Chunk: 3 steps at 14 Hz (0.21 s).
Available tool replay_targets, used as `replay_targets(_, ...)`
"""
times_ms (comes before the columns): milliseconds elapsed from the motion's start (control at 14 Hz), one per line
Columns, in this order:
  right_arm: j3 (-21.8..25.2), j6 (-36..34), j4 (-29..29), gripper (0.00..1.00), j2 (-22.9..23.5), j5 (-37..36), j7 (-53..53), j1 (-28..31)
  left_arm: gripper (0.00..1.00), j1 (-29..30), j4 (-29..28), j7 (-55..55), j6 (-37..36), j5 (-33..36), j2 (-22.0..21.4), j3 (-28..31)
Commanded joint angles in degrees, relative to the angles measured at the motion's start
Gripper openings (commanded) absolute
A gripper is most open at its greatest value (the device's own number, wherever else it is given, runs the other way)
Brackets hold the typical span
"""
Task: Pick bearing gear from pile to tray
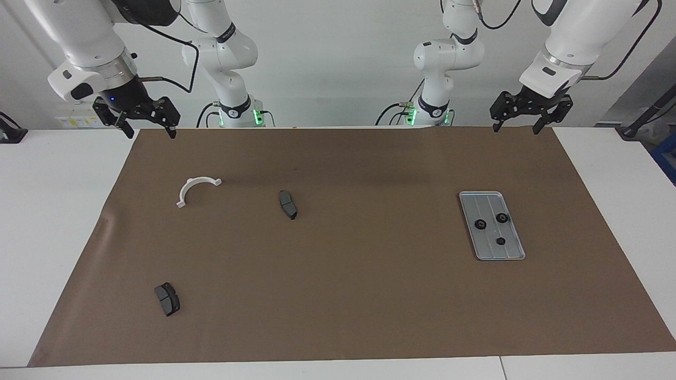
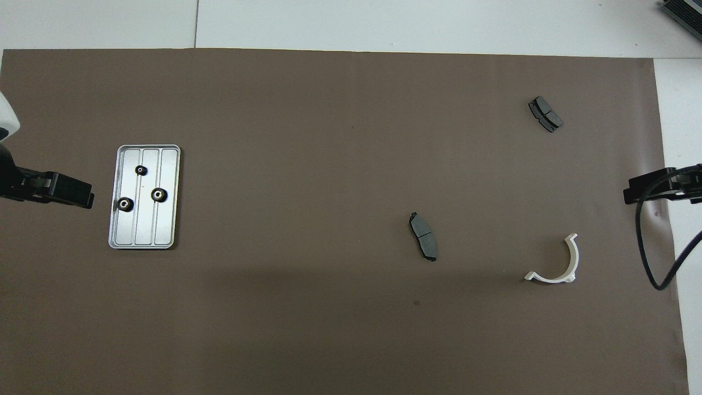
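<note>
Three gears (image 1: pixel 493 228) lie in the tray (image 1: pixel 515 256); none left among the pads (image 1: pixel 288 204) and bracket (image 1: pixel 196 189). Left gripper (image 1: pixel 523 124) and right gripper (image 1: pixel 147 128) both hang open and empty above the mat's left and right ends, so the job looks finished; next calls only for waiting

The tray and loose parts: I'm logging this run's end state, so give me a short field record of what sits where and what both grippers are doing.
tray: on the brown mat, toward the left arm's end
gears in tray: three black gears
gears on mat: none seen
white half-ring bracket: toward the right arm's end
grey pads: one mid-mat, one farther from the robots
left gripper: open, raised, waiting
right gripper: open, raised, waiting
</note>
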<state>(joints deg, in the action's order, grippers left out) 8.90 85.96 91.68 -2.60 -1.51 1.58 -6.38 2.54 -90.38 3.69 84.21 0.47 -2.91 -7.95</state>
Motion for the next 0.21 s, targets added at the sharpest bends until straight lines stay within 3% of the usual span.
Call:
replay_targets(0, -0.29, 0.87, 1.31, 1.00, -1.27, 0.72, 0.70, 0.32, 1.00, 0.28, -1.99, -1.14, -0.10, -0.03, -1.92, -0.05)
replay_targets(143, -0.29, 0.87, 1.31, 1.00, -1.27, 0.72, 0.70, 0.32, 1.00, 0.28, -1.99, -1.14, -0.10, -0.03, -1.92, -0.05)
